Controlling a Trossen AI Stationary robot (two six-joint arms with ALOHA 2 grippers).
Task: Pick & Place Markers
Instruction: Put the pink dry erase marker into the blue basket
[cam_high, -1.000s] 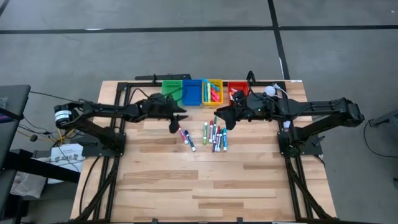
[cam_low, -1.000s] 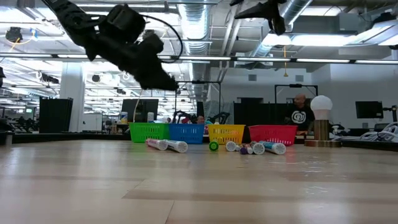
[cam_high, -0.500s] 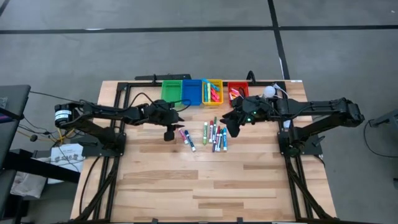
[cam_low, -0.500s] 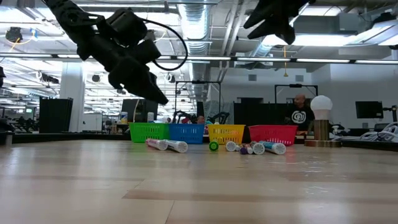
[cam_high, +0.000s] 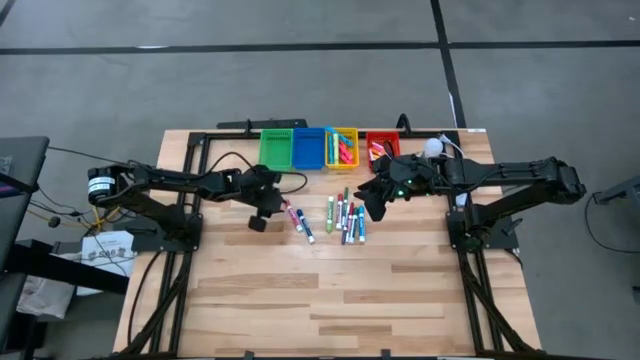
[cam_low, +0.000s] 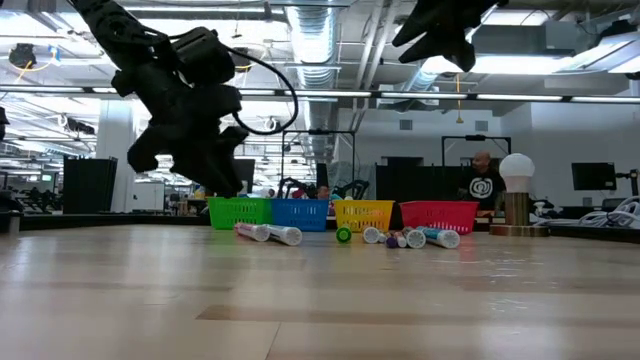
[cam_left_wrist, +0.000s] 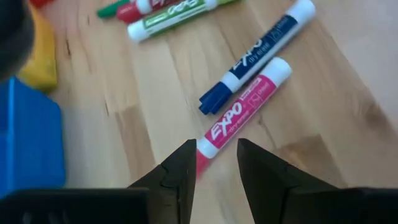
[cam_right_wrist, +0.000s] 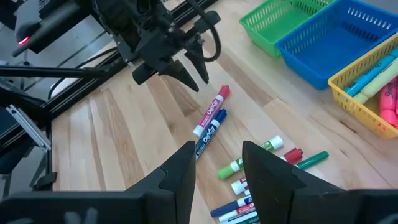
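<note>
Several markers (cam_high: 345, 215) lie flat in a loose cluster on the table before the bins. Apart from them, a pink marker (cam_left_wrist: 242, 115) and a blue marker (cam_left_wrist: 261, 53) lie side by side (cam_high: 298, 220). My left gripper (cam_left_wrist: 214, 158) is open and hovers just above the pink marker's cap end, tilted down at it (cam_high: 280, 203). My right gripper (cam_right_wrist: 217, 158) is open and hangs high over the cluster's right side (cam_high: 372, 207). More markers sit in the yellow bin (cam_high: 345, 150) and the red bin (cam_high: 380, 148).
Four bins stand in a row at the far edge: green (cam_high: 276, 147), blue (cam_high: 309, 148), yellow, red. A white ball-topped stand (cam_high: 433, 146) is right of the red bin. The near half of the wooden table (cam_high: 320, 300) is bare.
My left gripper has drawn back from the bins toward the near-left, dropped lower and tipped its fingers down over the pink marker. My right gripper has shifted slightly to the right above the cluster. No marker has moved.
</note>
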